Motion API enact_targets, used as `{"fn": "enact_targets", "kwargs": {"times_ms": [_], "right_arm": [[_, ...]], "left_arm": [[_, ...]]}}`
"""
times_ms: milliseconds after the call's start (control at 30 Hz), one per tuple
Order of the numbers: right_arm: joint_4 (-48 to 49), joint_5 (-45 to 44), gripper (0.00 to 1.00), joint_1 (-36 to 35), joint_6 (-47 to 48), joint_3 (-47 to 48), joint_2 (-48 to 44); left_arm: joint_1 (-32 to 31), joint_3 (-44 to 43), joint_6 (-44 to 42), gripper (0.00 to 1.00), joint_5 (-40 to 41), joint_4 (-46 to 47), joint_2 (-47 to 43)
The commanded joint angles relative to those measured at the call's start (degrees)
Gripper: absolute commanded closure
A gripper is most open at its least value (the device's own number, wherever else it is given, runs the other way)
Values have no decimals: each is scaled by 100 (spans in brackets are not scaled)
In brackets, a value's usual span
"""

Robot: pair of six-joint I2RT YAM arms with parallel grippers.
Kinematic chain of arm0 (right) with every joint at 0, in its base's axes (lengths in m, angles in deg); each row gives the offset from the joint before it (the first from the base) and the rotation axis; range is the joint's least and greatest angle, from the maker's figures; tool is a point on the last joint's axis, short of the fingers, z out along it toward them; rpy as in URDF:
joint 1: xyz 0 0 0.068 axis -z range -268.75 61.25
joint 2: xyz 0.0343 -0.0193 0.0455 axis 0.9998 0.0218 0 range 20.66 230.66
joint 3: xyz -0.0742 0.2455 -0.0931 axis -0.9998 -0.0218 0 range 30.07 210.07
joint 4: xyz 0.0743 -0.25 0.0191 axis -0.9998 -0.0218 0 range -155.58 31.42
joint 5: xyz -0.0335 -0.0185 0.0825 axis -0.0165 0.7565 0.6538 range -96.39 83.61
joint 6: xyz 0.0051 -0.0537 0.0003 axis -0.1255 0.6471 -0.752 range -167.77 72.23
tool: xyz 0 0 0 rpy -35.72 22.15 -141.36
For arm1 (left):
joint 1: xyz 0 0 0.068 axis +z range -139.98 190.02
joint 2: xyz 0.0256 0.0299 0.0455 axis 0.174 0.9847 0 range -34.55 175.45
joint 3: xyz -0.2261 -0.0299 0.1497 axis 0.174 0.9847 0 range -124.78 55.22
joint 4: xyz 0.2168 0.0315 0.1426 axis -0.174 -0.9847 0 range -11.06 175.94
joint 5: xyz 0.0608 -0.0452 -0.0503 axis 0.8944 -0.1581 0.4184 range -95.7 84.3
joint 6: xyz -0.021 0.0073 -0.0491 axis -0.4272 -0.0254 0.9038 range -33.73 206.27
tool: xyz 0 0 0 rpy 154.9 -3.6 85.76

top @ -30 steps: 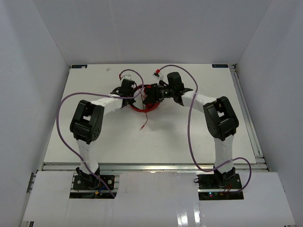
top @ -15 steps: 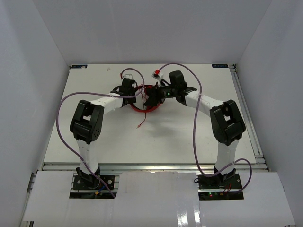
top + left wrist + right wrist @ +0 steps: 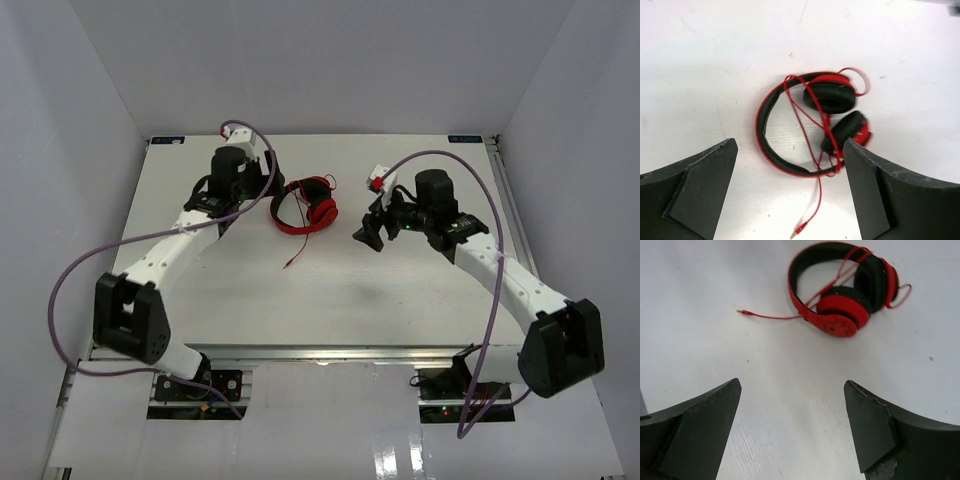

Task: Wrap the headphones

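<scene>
Top external: the headphones lie free, cable draped across the band. Left gripper at their nine o'clock, right gripper at four, both spread wide, empty.

The headphones lie on the table beyond the right gripper, its jaws wide apart.

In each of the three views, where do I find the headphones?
Top external: headphones in the middle of the table, toward its far side.
Left wrist: headphones in the centre of the picture.
Right wrist: headphones at upper right.
Shared landmark: the plug on the loose cable end.
</scene>
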Motion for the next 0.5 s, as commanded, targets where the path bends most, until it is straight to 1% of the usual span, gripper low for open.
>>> {"fn": "enact_targets", "kwargs": {"times_ms": [0,67,133,200,267,333,400,467], "right_arm": [[-26,-1906,10,210,-116,-505,-959],[-44,-2360,10,358,-599,-699,-1268],[-78,-2698,10,403,-893,-796,-1650],[-86,-2936,10,405,-1177,-909,-1901],[-41,-3419,10,413,-1373,-990,-2197],[-6,-3707,10,459,-1550,-1160,-2480],[68,-3941,10,484,-1516,-1267,-2580],[88,-3953,10,503,-1288,-1354,-2650]], "left_arm": [[340,1310,-49,2,-1623,822,-1822],[464,2243,74,2,-2217,1324,-2538],[489,2767,117,2,-2731,1479,-3357],[516,3307,175,2,-2946,1574,-3919],[524,3661,206,2,-3049,1559,-4619],[525,3920,221,2,-3042,1513,-5116],[525,4009,181,2,-2937,1321,-5456],[529,4006,106,2,-2736,1020,-5644]]}}
